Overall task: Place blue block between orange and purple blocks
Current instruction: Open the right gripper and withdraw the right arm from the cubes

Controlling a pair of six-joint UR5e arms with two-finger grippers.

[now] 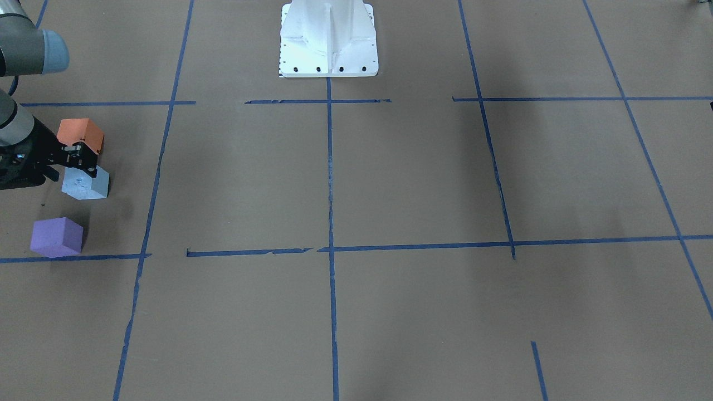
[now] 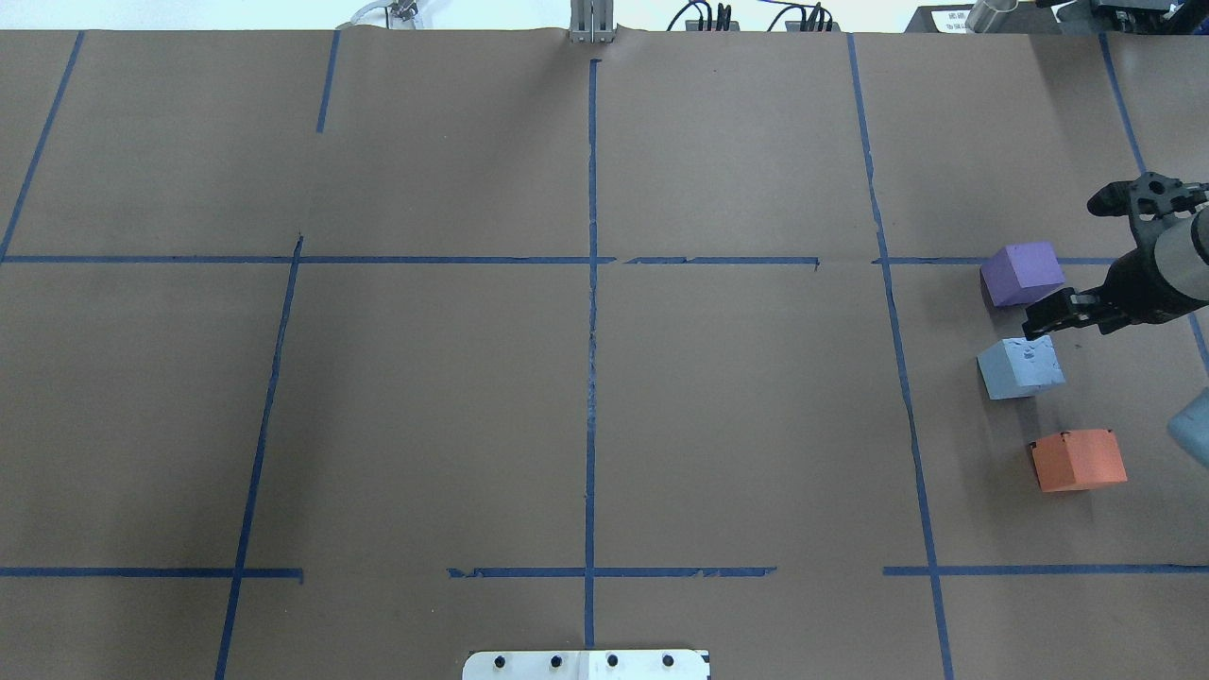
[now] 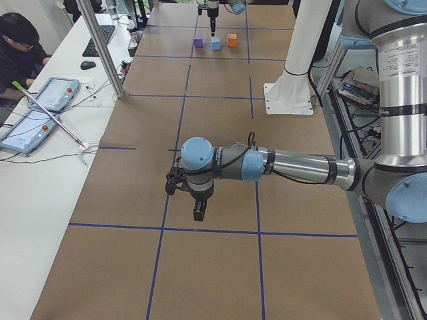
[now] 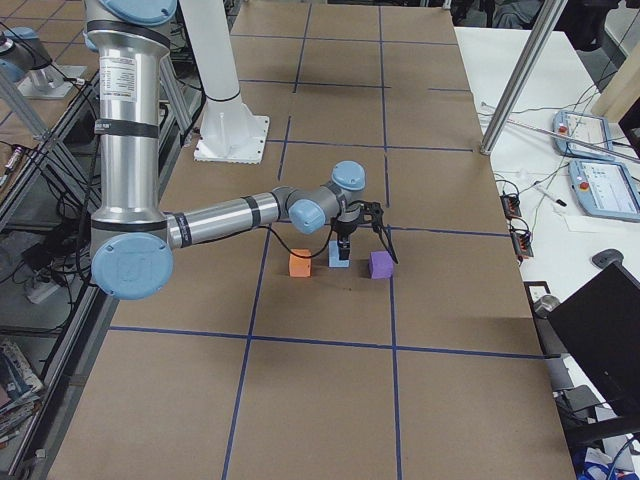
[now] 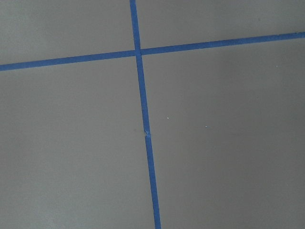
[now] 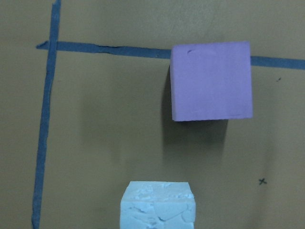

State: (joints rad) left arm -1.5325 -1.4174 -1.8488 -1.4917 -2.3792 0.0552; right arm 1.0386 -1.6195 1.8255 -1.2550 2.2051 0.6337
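Note:
The light blue block (image 2: 1020,366) rests on the table between the purple block (image 2: 1022,272) and the orange block (image 2: 1077,460), in a rough line at the table's right end. My right gripper (image 2: 1065,264) hovers above the blue and purple blocks, its fingers spread wide and holding nothing. The right wrist view shows the blue block (image 6: 157,205) below and the purple block (image 6: 210,80) above, with no fingers in frame. My left gripper (image 3: 198,207) shows only in the exterior left view, pointing down over bare table; I cannot tell whether it is open or shut.
The brown paper table (image 2: 586,378) is marked with blue tape lines (image 2: 592,283). The white robot base (image 1: 328,39) stands at the table's middle edge. Operator desks with tablets (image 3: 40,107) lie beyond the far side.

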